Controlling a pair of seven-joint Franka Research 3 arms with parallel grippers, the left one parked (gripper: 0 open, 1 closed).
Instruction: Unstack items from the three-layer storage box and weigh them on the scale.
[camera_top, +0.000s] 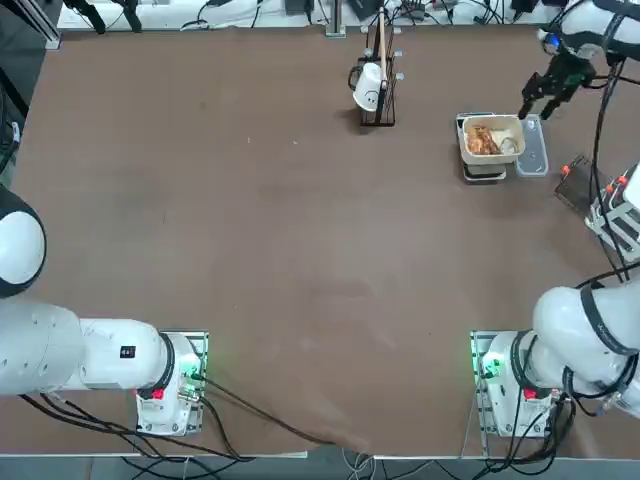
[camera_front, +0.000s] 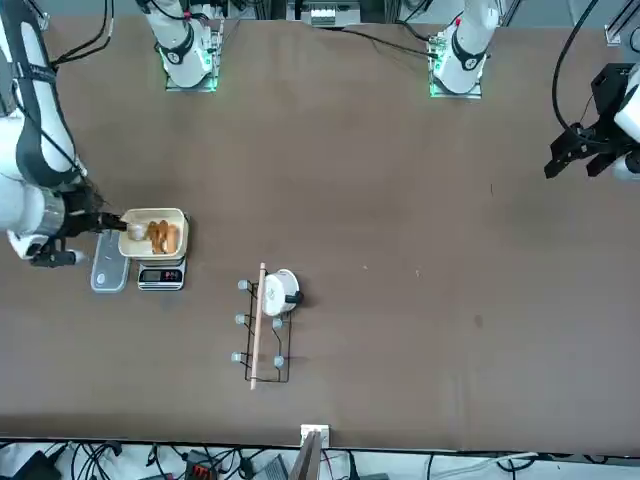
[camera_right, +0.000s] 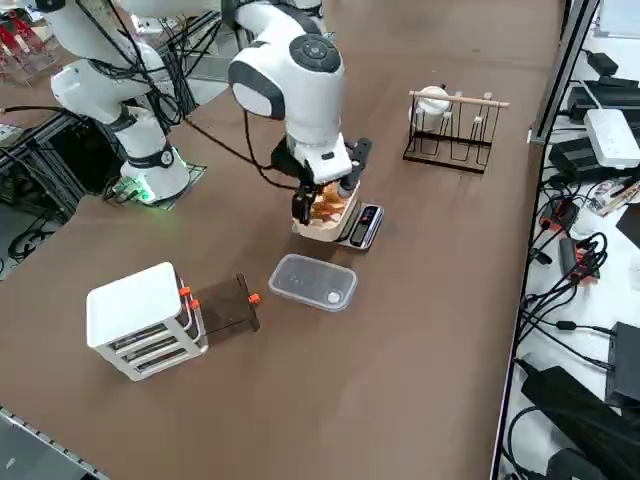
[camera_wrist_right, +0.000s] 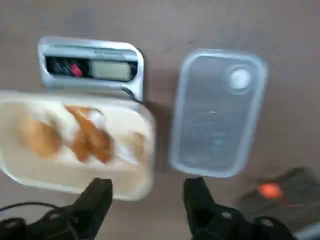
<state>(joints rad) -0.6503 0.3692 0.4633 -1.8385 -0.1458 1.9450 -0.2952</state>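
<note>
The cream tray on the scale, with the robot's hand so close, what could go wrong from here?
The right hand hangs open with its fingers well above the rim of the cream tray, but a careless move down might nudge it off the scale. The brown pieces lie loose and could spill if the tray tips. The clear lid lies just beside it and might get pushed.
</note>
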